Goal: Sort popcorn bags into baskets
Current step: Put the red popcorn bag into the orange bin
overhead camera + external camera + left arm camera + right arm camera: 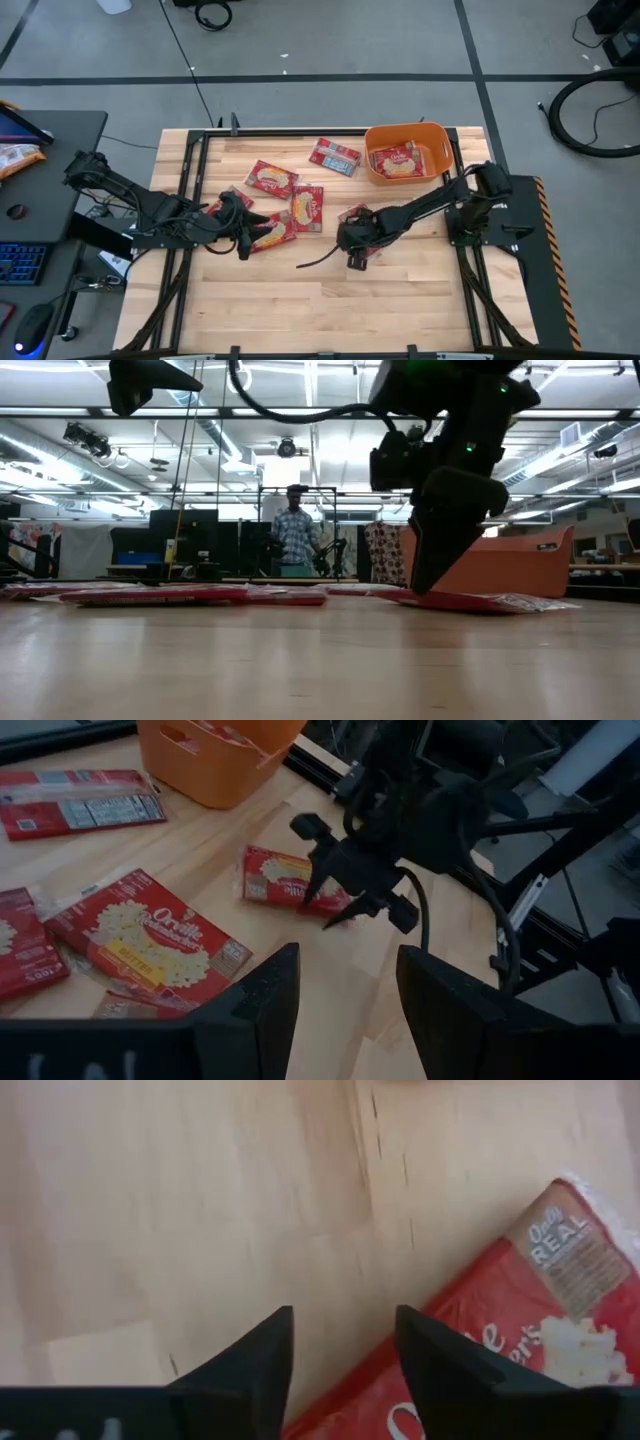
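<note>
Several red popcorn packets lie flat on the wooden table: one [270, 178], one [307, 207], one [268, 232], and one with a bluish-grey face [335, 156]. More sit inside the orange tub [432, 158] at the far right. My right gripper [343, 1350] is open and points down at the near edge of a lone packet [520, 1330], also seen in the high view [354, 212]. My left gripper [345, 990] is open and hovers beside the left cluster of packets [140, 935]. My right gripper comes at the lone packet from above, one fingertip [430, 1365] over its near edge [470, 1380]. The packet lies flat on the table. Whether the finger touches it I cannot tell. My left gripper touches nothing.
A black frame rail [190, 180] runs along the table's left and far sides. A dark cable [318, 262] sticks out in the air above the wood from my right gripper. Bare wood [330, 310] fills the near half. A person [293, 530] stands in the room beyond.
</note>
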Controlling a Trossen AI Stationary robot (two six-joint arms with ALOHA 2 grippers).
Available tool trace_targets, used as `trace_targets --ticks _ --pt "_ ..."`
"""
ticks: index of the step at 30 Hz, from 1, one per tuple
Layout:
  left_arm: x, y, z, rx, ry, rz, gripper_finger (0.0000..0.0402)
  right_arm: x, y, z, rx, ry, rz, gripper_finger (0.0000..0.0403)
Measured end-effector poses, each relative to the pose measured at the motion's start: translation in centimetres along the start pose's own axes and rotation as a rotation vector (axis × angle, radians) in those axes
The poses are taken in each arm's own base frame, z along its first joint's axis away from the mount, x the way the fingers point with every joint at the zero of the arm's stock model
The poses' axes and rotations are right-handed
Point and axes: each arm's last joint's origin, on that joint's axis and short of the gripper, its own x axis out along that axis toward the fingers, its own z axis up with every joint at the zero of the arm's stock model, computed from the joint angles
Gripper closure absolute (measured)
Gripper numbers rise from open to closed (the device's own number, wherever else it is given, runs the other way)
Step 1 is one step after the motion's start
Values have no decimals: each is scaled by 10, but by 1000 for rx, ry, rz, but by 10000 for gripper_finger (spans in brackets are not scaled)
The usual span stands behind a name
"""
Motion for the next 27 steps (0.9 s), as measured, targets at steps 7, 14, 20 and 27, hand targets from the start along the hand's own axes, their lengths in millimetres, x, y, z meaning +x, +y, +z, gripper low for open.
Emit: trace_targets --ticks 7,14,20,27 --pt "0 0 0 1 12 -11 230 -5 10 8 -41 -32 -160 164" --pt "0 0 -1 3 15 -10 230 3 6 -7 66 14 -190 152" --pt "0 0 -1 10 19 -6 230 13 2 -21 99 24 -183 167" --pt "0 1 -2 14 25 0 230 17 -1 -27 117 46 -175 260"
